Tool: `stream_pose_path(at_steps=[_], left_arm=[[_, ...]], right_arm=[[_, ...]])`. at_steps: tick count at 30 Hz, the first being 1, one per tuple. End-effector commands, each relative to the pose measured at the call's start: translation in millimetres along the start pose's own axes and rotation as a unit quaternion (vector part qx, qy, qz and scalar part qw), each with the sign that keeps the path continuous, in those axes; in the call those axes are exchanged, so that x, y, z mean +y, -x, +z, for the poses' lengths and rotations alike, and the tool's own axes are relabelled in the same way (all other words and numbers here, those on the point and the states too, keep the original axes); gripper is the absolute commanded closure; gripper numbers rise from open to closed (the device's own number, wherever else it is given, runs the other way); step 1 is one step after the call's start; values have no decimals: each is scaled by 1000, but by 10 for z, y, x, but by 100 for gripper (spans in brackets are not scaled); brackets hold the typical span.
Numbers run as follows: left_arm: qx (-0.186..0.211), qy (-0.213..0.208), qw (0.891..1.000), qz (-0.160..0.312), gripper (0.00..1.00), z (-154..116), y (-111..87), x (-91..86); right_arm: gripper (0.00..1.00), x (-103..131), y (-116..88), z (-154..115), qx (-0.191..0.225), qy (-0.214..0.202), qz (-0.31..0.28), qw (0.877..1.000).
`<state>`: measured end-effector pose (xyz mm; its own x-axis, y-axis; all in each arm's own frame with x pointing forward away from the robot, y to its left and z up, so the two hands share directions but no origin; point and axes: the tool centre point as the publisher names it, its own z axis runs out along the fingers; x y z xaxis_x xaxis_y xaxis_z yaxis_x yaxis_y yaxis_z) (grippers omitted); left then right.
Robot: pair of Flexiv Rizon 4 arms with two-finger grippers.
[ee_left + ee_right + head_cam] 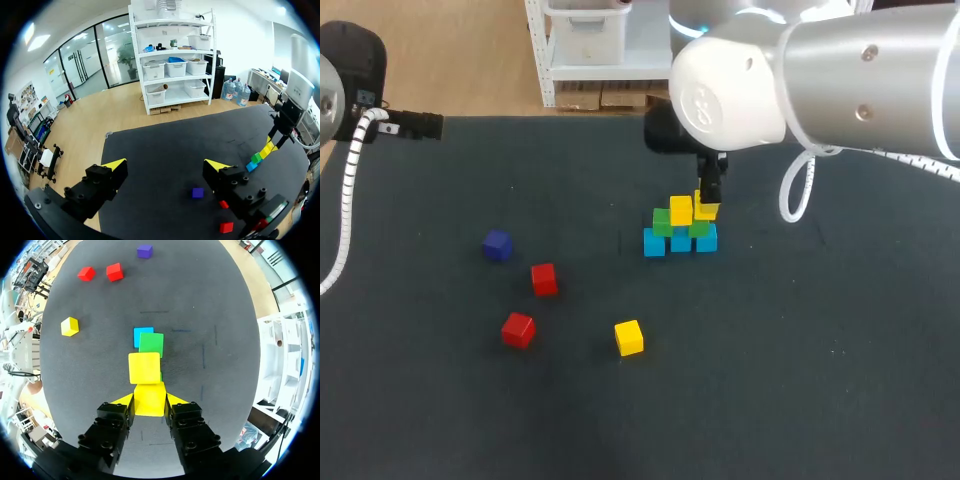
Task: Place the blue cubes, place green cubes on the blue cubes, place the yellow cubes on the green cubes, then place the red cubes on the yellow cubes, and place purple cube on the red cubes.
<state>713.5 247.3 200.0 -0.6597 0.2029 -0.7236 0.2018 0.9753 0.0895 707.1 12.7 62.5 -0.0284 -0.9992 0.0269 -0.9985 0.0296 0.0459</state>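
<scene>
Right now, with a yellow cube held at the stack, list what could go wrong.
The held yellow cube sits close beside the placed yellow cube; lowering it off-line could knock that one off the green cubes. Opening and withdrawing, the right jaws might drag it and topple the stack.

Right pincer (708, 203) at yellow cube (707, 211), atop stack (680, 238)

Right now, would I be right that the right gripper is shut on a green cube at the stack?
Not quite: the right gripper is shut on a yellow cube, not a green one, as the right wrist view shows. It is indeed at the stack.
</scene>
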Motion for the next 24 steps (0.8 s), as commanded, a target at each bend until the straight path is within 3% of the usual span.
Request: stream_pose_path(at_steps=[1, 24], left_arm=[[1, -4, 1000, 1, 0, 3, 5, 17], [1, -4, 1000, 1, 0, 3, 5, 17]], right_arm=[[100, -22, 11, 2, 1, 2, -1, 1000], [100, -27, 28, 46, -1, 4, 2, 1000]])
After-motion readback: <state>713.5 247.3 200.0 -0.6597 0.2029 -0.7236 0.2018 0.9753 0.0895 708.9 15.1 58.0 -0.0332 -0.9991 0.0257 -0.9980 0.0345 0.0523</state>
